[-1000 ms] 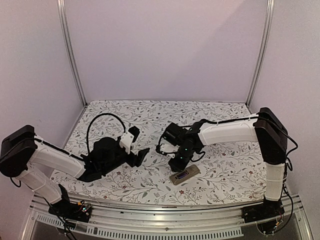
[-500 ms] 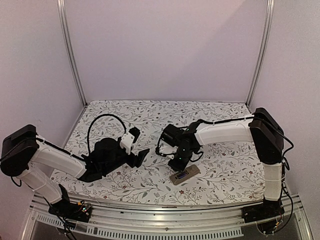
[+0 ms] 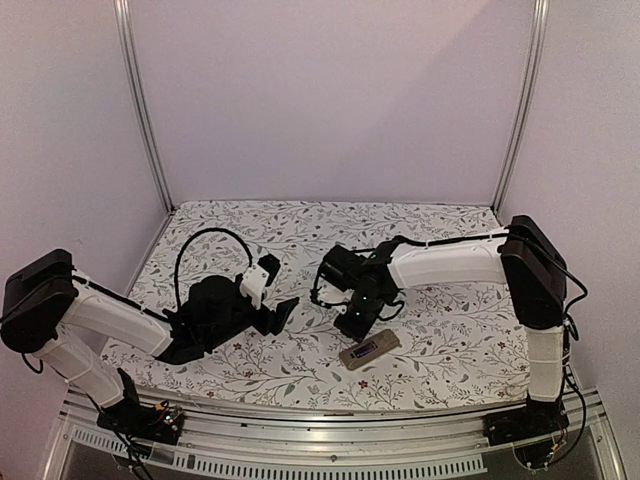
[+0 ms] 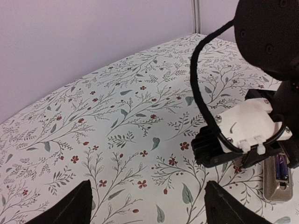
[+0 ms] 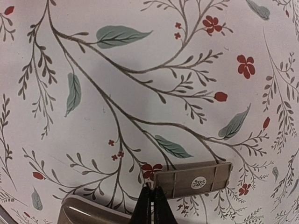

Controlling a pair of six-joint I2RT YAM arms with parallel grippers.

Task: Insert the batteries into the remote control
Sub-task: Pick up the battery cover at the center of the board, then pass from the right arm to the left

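Shifted slightly up and left from the remote control [image 3: 369, 350] since a second ago: right gripper [image 3: 351, 327], jaws now pressed fully together. No change in the remote's own place.

Hard to make out from above: anything at the right gripper's tips, lost in the dark of the arm. In the right wrist view, only a rounded tan corner of the remote, cut off by the bottom edge. Just beside that corner, a flat tan cover [image 5: 193, 179] with a round sticker, lying on the bench [image 3: 250, 240]. Closed fingertips at the cover's left end, overlapping its lower corner; cannot tell whether pinching it or merely touching. In the left wrist view, upper part of the remote hidden behind the right gripper's body, lower end close to the frame edge.

Remote flat on the bench, grey-tan back up, long axis on a diagonal from near-left to far-right in the top view. Compartment open, with batteries [image 4: 281, 167] showing as a purple-blue strip along that axis; count too small to tell.

Left gripper [image 4: 148, 200] well to the left of the remote, jaws spread wide, nothing between them.
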